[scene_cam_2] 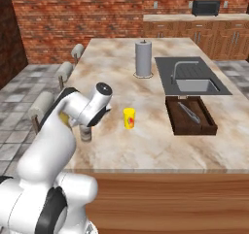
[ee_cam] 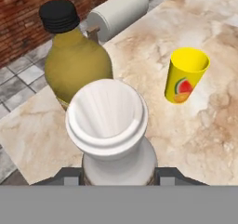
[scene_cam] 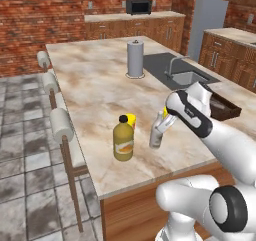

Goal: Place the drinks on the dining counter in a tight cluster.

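On the yellow cup (ee_cam: 186, 75), a watermelon picture; no writing legible anywhere

juice bottle (scene_cam: 123, 140) and yellow cup (scene_cam_2: 129, 118) crowd near edge, counter (scene_cam: 95, 87) beyond open

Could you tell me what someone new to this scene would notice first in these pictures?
Probably the white arm, whose gripper is closed around the grey-brown bottle near the front edge of the dining counter. Just beside it stands the fat amber juice bottle, with a bright yellow cup a little further in.
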